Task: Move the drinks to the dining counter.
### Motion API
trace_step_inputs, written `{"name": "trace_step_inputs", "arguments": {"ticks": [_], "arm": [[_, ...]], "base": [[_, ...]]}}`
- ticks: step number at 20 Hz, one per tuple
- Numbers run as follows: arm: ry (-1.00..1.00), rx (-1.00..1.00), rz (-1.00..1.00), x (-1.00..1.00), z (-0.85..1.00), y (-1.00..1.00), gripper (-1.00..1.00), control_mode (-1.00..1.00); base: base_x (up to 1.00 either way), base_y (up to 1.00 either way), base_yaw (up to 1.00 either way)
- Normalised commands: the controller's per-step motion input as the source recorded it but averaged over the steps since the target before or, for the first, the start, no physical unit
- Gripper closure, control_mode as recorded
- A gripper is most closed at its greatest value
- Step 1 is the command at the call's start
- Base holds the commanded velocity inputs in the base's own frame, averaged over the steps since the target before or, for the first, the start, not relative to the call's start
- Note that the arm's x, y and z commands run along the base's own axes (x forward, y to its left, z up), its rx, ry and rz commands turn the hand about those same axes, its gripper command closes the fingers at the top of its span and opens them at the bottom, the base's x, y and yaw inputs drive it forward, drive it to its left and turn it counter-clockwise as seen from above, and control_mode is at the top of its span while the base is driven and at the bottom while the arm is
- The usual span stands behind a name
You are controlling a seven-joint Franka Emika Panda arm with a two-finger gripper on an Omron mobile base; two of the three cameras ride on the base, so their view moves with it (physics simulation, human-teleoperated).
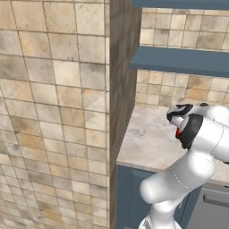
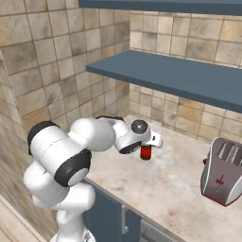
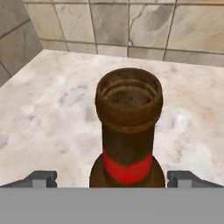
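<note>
- The tiled wall (image 1: 53,112) is running along the left of the scene and turning a corner behind the work area, with a second tiled stretch (image 2: 198,42) standing behind the shelves.
- The marble surface (image 2: 170,184) is sitting on blue cabinet fronts (image 2: 106,215) and is carrying the things.
- Two blue shelves are hanging above it, the lower shelf (image 2: 179,78) reaching out over the back of the surface.
- The white arm (image 2: 71,156) is bending forward over the front edge and reaching toward the corner.
- A grey toaster (image 2: 222,172) is standing well apart from the arm, toward the right end.
- The brown beer bottle (image 3: 127,127) with its red label is standing upright on the surface near the corner, directly under the hand; in the right base view its red label (image 2: 145,152) is showing just below the wrist.
- The gripper (image 3: 112,178) is hovering over the bottle's open mouth, its two fingers (image 3: 41,178) spread wide, one on each side of the bottle's shoulder and not touching the glass.
</note>
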Motion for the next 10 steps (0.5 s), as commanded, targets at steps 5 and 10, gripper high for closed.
{"name": "trace_step_inputs", "arguments": {"ticks": [5, 10], "arm": [[-0.02, 0.0, 0.0, 0.32, -0.24, -0.02, -1.0, -1.0], [0.0, 0.0, 0.0, 0.27, -0.29, -0.04, 1.0, -1.0]], "base": [[0.0, 0.0, 0.0], [0.0, 0.0, 0.0]]}}
